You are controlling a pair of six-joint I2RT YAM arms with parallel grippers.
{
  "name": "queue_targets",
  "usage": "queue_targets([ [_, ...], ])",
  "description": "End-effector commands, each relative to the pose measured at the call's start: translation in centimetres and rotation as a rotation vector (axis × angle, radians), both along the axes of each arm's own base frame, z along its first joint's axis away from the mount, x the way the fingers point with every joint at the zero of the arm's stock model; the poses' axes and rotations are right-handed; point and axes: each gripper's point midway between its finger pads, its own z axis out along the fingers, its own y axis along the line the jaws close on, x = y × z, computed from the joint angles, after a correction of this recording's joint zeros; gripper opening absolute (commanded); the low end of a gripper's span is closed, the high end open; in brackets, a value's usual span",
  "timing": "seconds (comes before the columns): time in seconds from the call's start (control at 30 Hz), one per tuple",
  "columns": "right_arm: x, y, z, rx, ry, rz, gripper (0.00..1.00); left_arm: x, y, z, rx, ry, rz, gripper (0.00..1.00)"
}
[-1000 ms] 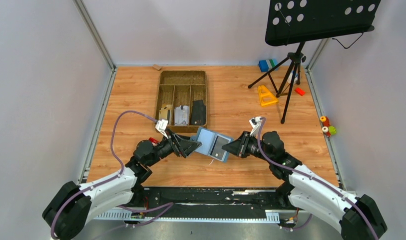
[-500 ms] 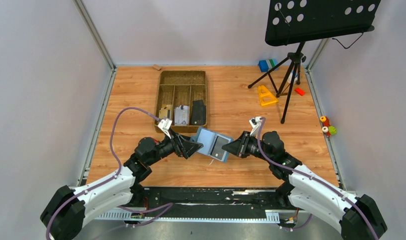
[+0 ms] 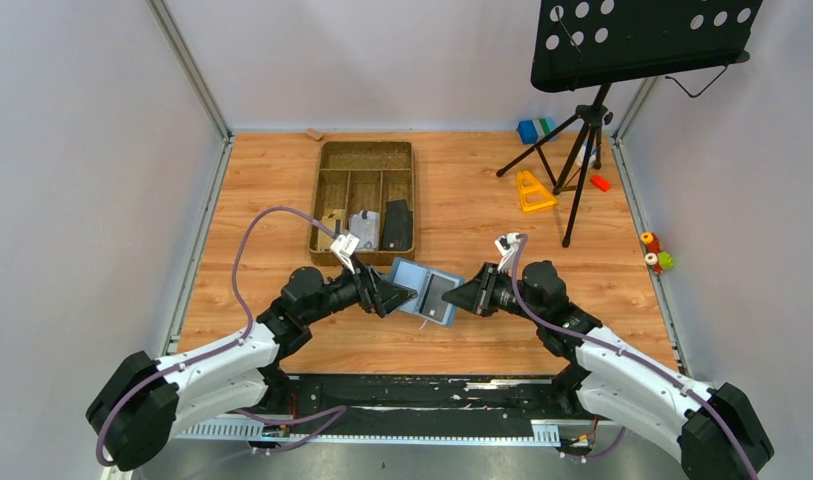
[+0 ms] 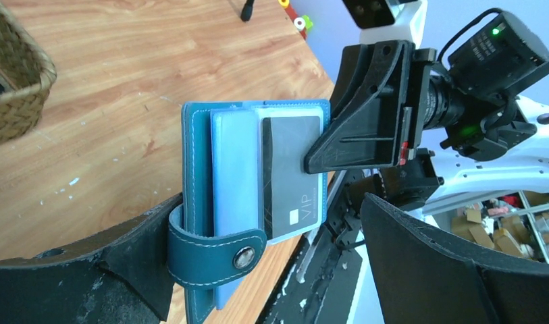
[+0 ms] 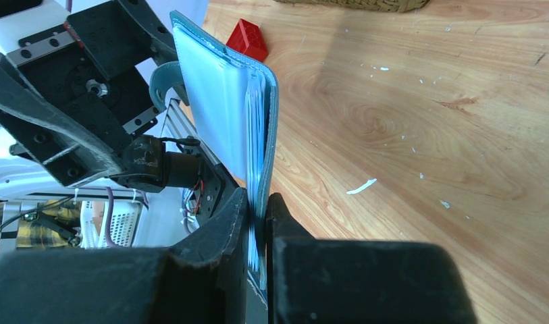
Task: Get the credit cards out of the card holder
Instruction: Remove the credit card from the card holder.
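The slate-blue card holder (image 3: 422,288) hangs open above the table between both arms. My right gripper (image 3: 462,296) is shut on its right edge; in the right wrist view the fingers (image 5: 258,202) pinch the cover and the pale inner pockets of the card holder (image 5: 211,101). A grey credit card (image 4: 292,172) marked VIP sits in a pocket of the card holder (image 4: 227,169). My left gripper (image 4: 265,223) stands wide open around the strap end. Its left finger is close against the snap strap (image 4: 217,253), its right finger well apart. Any other cards inside are hidden.
A brown woven tray (image 3: 365,160) behind the wallet holds three flat cards in its near compartments. A red block (image 5: 248,39) lies on the table by the left arm. At the back right are a music stand (image 3: 582,130), an orange piece (image 3: 532,190) and a blue-green block (image 3: 534,130).
My left arm has reached right, so its open jaws now straddle the wallet's strap end. The right gripper keeps its hold, with the wallet nearly in place.
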Motion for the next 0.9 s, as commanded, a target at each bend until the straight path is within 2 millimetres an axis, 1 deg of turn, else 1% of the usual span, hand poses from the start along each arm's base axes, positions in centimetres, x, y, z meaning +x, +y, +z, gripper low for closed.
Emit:
queue_targets([
  [0.0, 0.3, 1.1, 4.3, 0.093, -0.107, 0.041, 0.00, 0.1, -0.9, 1.8, -0.043, -0.009, -0.026, 1.00],
  [0.13, 0.3, 0.9, 4.6, 0.086, -0.118, 0.037, 0.00, 0.5, -0.5, 0.2, 0.021, 0.030, 0.006, 1.00],
  [0.17, 0.3, 0.9, 4.8, 0.085, -0.123, 0.036, 0.00, 0.4, -0.5, 0.1, 0.025, 0.028, 0.004, 1.00],
  [0.27, 0.2, 1.0, 5.2, 0.090, -0.132, 0.050, 0.00, -0.3, -0.9, 0.5, 0.011, 0.023, -0.049, 1.00],
  [0.4, -0.2, 1.8, 6.0, 0.100, -0.145, 0.113, 0.00, -1.1, -1.4, 1.1, -0.010, 0.016, -0.105, 1.00],
  [0.53, -0.6, 2.6, 6.7, 0.092, -0.165, 0.186, 0.00, -1.1, -1.1, 1.5, -0.031, 0.000, -0.090, 0.98],
  [0.7, -0.9, 3.6, 7.0, 0.082, -0.163, 0.273, 0.00, -1.1, -0.9, 1.3, -0.034, 0.003, -0.079, 0.95],
  [0.77, -0.9, 3.9, 7.0, 0.079, -0.159, 0.295, 0.01, -1.0, -0.8, 1.1, -0.039, 0.008, -0.068, 0.90],
  [0.8, -0.8, 4.0, 6.9, 0.076, -0.157, 0.302, 0.01, -1.0, -0.8, 1.1, -0.046, 0.009, -0.065, 0.85],
  [0.87, -0.7, 4.2, 6.6, 0.068, -0.149, 0.311, 0.02, -1.0, -0.6, 1.2, -0.062, 0.006, -0.054, 0.71],
])
